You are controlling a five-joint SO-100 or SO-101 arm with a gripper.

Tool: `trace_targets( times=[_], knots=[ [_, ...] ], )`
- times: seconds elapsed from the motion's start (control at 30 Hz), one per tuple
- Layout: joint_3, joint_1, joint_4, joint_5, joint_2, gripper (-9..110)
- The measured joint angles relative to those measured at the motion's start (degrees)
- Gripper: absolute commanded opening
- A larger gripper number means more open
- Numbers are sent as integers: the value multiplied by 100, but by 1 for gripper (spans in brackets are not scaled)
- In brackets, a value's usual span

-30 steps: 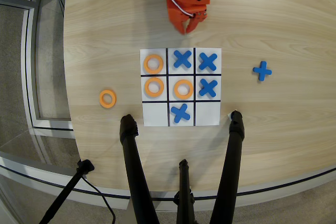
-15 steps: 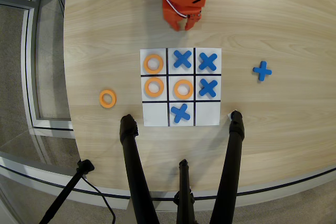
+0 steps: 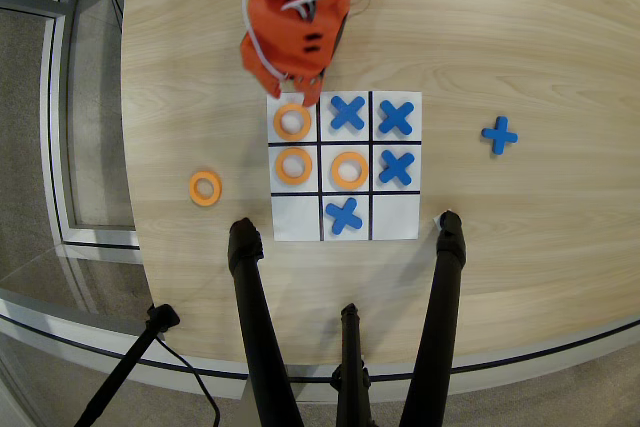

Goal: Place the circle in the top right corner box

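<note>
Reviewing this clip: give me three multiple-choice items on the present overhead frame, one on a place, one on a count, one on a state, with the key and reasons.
1. Where does the loose orange ring lie in the overhead view?
A. On the table left of the grid sheet
B. In the grid's centre cell
C. Right of the sheet

2. How many blue crosses lie on the sheet?
A. Two
B. Four
C. Six

3. What is the gripper carrying?
A. A ring
B. A cross
C. Nothing visible

Key: 1 A, the ring rests on bare wood left of the sheet. 2 B, four crosses sit in cells; a fifth lies off the sheet. 3 C, no piece shows at the fingertips.
</note>
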Motion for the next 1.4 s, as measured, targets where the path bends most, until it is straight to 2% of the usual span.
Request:
trace_targets(
  times=[0.33,0.63,0.87,1.4],
  knots=[
    [-2953,624,-923,35,-3753,23],
    [-4992,879,-1151,88,-5634,23],
    [-5616,976,-1547,88,-6486,23],
    [-5713,1116,-1907,88,-7110,23]
  ],
)
